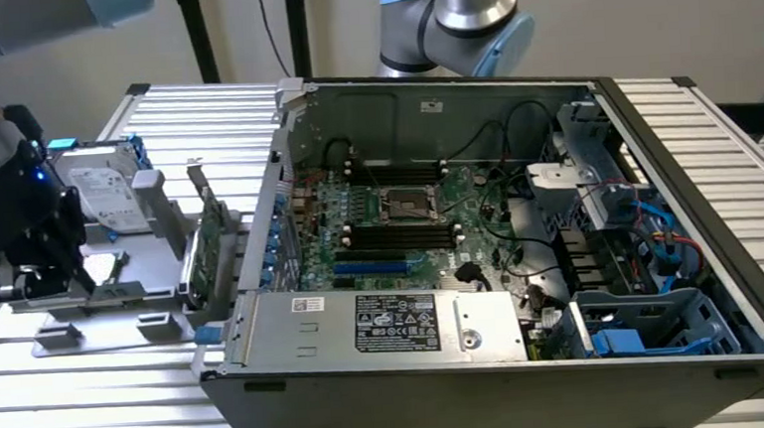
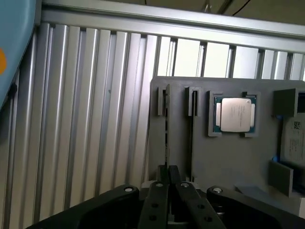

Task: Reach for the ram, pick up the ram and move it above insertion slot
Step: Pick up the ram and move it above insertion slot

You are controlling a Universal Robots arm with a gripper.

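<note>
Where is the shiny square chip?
In the wrist view, the silver chip lies in a pocket of the gray tray, beside an upright slot holder; that tray sits on the exterior view's left of the open computer.

arm: silver-grey tubular robot arm with light-blue joint caps (image 1: pixel 473 9), far end at the exterior view's left | gripper: black two-finger gripper (image 1: pixel 31 280) (image 2: pixel 167 169), low, pointing down | fingers (image 2: pixel 156 200): drawn together, tips nearly meeting
</note>
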